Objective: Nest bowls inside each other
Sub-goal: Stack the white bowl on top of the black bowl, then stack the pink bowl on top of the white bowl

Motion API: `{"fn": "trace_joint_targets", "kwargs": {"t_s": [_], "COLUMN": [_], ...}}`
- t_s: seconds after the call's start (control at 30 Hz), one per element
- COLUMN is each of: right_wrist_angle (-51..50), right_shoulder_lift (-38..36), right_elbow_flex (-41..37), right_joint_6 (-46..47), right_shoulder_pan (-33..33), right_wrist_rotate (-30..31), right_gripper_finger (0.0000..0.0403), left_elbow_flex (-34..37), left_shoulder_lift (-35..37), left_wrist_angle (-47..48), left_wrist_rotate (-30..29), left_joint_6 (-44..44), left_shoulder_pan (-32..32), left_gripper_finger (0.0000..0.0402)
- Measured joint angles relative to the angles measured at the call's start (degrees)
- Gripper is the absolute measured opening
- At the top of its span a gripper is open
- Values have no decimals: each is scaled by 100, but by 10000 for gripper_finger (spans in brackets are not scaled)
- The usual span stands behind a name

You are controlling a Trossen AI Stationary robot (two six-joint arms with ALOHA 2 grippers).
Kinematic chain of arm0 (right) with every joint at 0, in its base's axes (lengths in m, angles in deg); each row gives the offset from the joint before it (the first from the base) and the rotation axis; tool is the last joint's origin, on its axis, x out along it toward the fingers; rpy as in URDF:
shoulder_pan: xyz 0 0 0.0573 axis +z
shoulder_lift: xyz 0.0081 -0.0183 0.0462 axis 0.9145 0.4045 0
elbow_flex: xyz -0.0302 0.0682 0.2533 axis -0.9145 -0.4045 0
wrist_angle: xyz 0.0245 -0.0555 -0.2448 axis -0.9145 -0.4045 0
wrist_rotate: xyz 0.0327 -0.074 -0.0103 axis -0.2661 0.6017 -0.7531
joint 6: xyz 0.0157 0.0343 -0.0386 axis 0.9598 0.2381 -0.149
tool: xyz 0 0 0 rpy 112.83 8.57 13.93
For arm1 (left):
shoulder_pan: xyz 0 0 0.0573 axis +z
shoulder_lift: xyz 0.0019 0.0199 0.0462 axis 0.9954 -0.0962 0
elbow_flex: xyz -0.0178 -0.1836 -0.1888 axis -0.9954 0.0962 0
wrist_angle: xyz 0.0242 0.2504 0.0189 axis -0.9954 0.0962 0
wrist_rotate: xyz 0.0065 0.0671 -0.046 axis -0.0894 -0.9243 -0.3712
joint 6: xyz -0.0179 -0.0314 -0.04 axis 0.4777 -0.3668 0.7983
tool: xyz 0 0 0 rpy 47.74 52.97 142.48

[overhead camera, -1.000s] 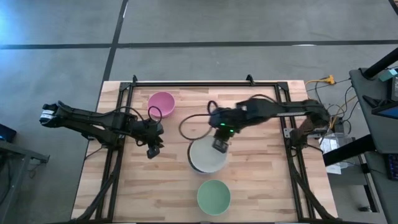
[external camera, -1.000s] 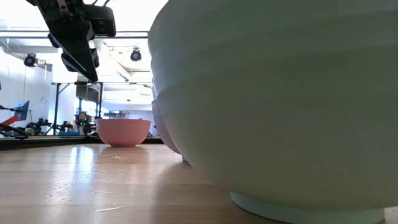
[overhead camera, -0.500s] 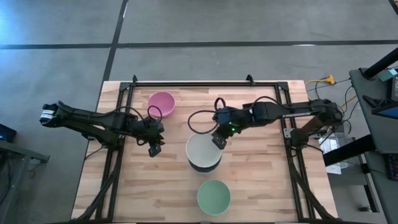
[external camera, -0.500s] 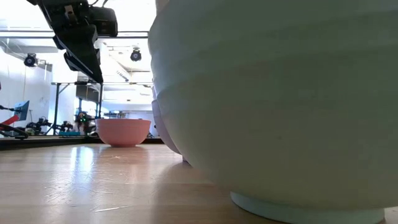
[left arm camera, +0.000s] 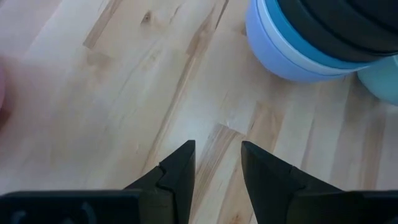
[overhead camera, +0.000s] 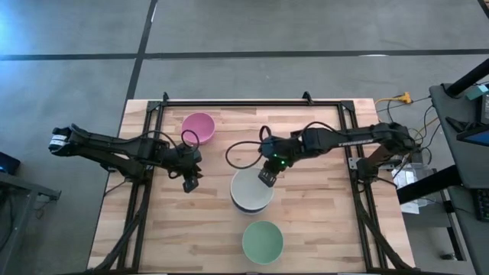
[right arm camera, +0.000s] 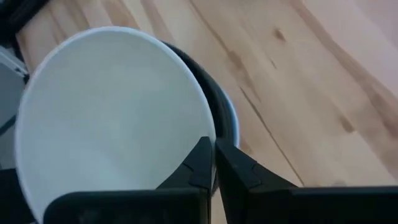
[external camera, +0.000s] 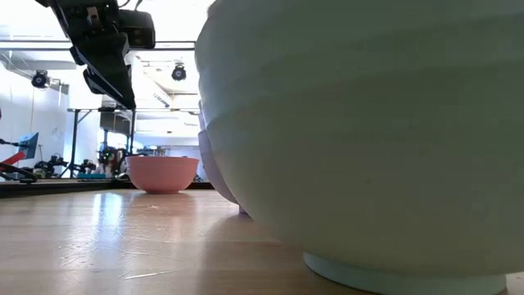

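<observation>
Wood-plank table (overhead camera: 321,229) w/ black frame rails, on grey concrete floor (overhead camera: 306,30). Low view: workshop bkgd, ceiling lights, stands.

Pink bowl (overhead camera: 198,126) upright, empty, near far-left part of table; also in low view (external camera: 162,173).
Mint green bowl (overhead camera: 263,241) upright, empty, at near edge; fills low view (external camera: 368,139).
Bowl stack (overhead camera: 252,191) mid-table, btwn pink and mint: white bowl (right arm camera: 106,118) on top, tilted, not seated flat; black bowl rim (right arm camera: 214,102) under it. Left wrist view shows lower layers: black, blue (left arm camera: 311,53), lavender (left arm camera: 273,53) at bottom.

Right gripper (overhead camera: 267,176) at far rim of stack, fingers pinched together on white bowl's rim (right arm camera: 208,146).
Left gripper (overhead camera: 189,182) hovering over bare wood left of stack, jaws apart, nothing btwn them (left arm camera: 217,171).
</observation>
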Motion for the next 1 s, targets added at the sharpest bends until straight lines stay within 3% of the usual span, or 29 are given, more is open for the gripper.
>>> {"fn": "trace_joint_targets", "kwargs": {"t_s": [0.6, 1.0], "right_wrist_angle": [-75, -70], "right_shoulder_lift": [61, 61], "right_elbow_flex": [0, 0], "right_joint_6": [-57, -57], "right_shoulder_pan": [-74, -74], "right_wrist_rotate": [-172, -184], "right_gripper_finger": [10, 83], "left_elbow_flex": [0, 0], "left_shoulder_lift": [-55, -52], "left_wrist_angle": [-5, -6], "left_wrist_rotate": [2, 4], "left_joint_6": [-5, 13], "left_shoulder_pan": [0, -1], "left_gripper_finger": [114, 114]}}
